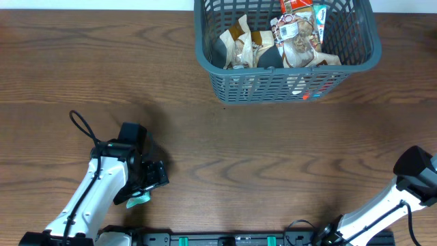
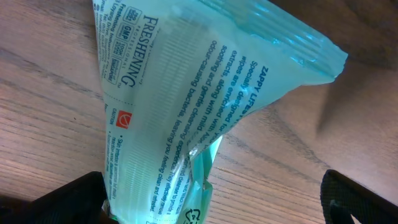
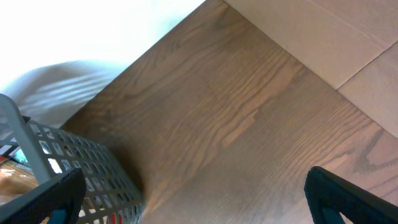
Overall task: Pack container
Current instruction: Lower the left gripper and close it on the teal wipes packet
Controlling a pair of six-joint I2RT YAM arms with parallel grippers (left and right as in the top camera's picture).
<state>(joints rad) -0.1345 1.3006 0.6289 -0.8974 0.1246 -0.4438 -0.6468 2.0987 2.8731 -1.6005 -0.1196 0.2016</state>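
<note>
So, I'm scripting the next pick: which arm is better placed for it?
Left: the left gripper is open around the teal wipes packet; the right gripper is empty.

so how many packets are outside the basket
1: the teal wipes packet between the left gripper fingers, front left of the table. Others may be hidden under the arms.

Overhead looks straight down on part of the worktop (image 1: pixel 205 157). The left wrist view faces it from very near; the right wrist view shares the container (image 3: pixel 93 168) with overhead.
</note>
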